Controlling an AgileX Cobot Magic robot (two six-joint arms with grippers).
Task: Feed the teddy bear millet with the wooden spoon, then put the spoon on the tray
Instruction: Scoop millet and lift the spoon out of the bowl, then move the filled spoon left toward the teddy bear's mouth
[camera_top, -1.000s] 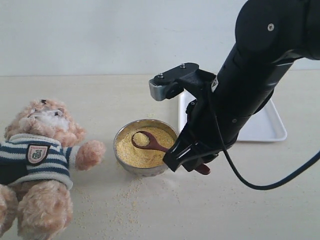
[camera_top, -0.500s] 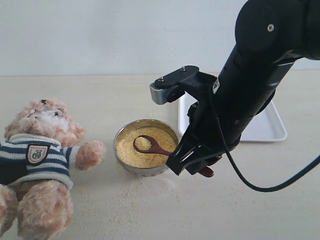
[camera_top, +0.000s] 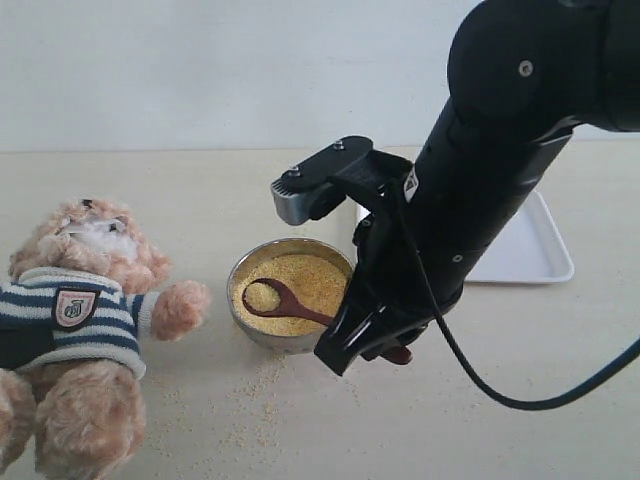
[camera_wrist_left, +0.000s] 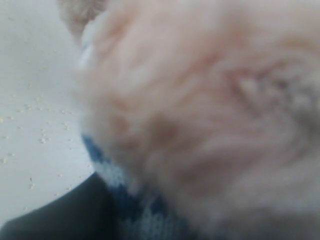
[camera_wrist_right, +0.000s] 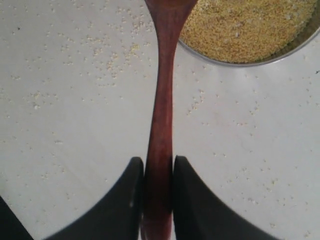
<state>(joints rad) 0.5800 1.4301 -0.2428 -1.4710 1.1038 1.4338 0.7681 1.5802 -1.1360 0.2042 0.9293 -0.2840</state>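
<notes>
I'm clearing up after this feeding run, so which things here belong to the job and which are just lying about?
In the job: teddy bear, millet, steel bowl, wooden spoon held in the right tool, tray.
Lying about: loose grains spilled near the bowl.

Looks straight into the teddy bear (camera_wrist_left: 200, 110), close enough to blur the fluffy light-brown fur across most of the frame. At the fur's edge, catches a strip of striped shirt (camera_wrist_left: 135, 210), blue and white knit, equally out of focus. Right beside the shirt, takes in a smooth dark shape (camera_wrist_left: 60, 215), too blurred to identify. Past the bear, leaves a stretch of pale bench (camera_wrist_left: 30, 75) showing, dotted with loose grains of millet (camera_wrist_left: 42, 137) scattered singly and in small clusters near the fur.
</notes>
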